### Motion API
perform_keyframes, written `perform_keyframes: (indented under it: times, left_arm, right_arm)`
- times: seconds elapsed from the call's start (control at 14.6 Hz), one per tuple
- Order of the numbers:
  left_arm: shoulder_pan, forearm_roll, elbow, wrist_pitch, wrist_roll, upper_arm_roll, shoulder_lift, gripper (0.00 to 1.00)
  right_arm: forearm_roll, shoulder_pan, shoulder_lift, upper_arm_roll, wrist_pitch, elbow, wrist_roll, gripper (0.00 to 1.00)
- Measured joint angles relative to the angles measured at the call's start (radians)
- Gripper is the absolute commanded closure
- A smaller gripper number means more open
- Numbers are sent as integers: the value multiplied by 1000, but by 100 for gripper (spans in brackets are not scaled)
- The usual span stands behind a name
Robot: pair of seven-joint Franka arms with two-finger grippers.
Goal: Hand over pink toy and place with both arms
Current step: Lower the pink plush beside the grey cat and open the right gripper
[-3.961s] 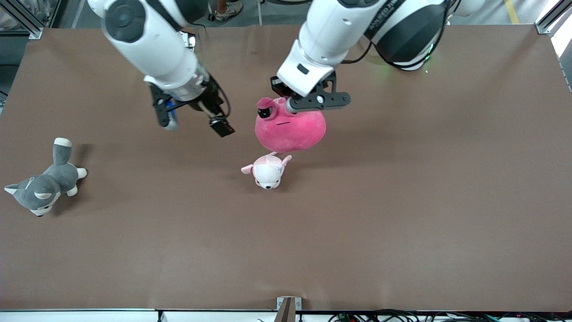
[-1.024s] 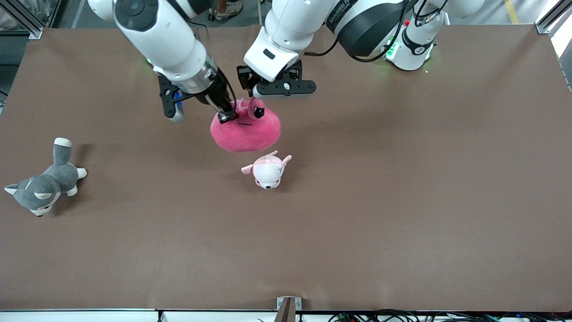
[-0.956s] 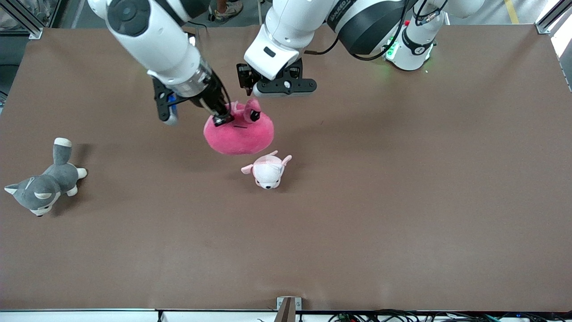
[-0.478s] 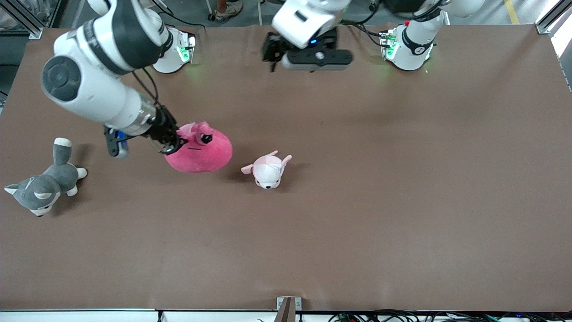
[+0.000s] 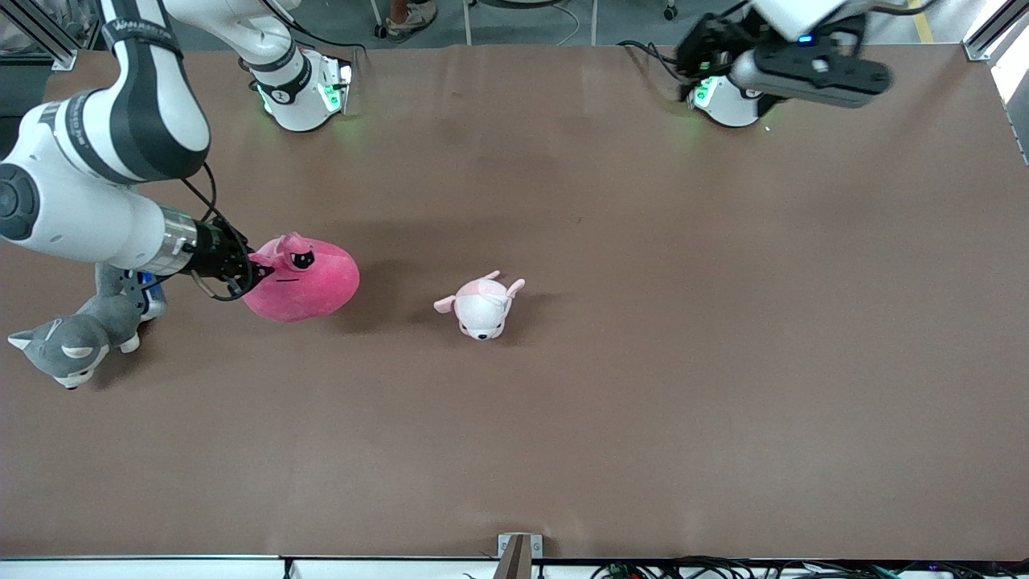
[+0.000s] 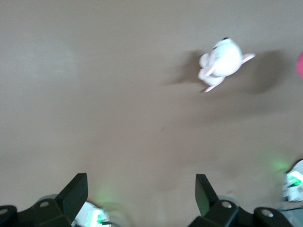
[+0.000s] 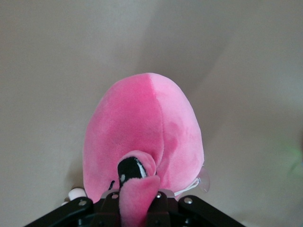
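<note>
The pink toy (image 5: 305, 280), a round hot-pink plush with black eyes, is at the right arm's end of the table, held in the air above the tabletop. My right gripper (image 5: 245, 269) is shut on one of its ears. In the right wrist view the toy (image 7: 147, 132) fills the middle and the ear is pinched in the right gripper (image 7: 137, 198). My left gripper (image 5: 711, 52) is open and empty, held high over the left arm's base (image 5: 727, 100). Its wide-apart fingers (image 6: 75, 196) show in the left wrist view.
A pale pink-and-white puppy plush (image 5: 481, 305) lies mid-table, also in the left wrist view (image 6: 225, 59). A grey-and-white husky plush (image 5: 68, 342) lies close by the right arm's wrist, at the table's end. The right arm's base (image 5: 301, 88) stands at the table's robot-side edge.
The left gripper let go of the pink toy and drew back up to its base. The right gripper took the toy and carried it down toward the husky's end of the table.
</note>
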Motion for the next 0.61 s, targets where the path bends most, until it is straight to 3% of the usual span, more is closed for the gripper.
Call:
perform_keyframes:
  times: [0.34, 0.55, 0.61]
  left_arm:
    - [121, 78, -247, 45, 216, 0, -160, 0]
    - [175, 130, -304, 88, 291, 0, -168, 0]
    - [192, 145, -315, 106, 314, 0, -159, 0]
  right_arm:
    - [0, -76, 9, 0, 192, -168, -204, 100]
    - [0, -82, 18, 1, 217, -204, -240, 98]
    - [0, -82, 24, 2, 219, -207, -245, 92]
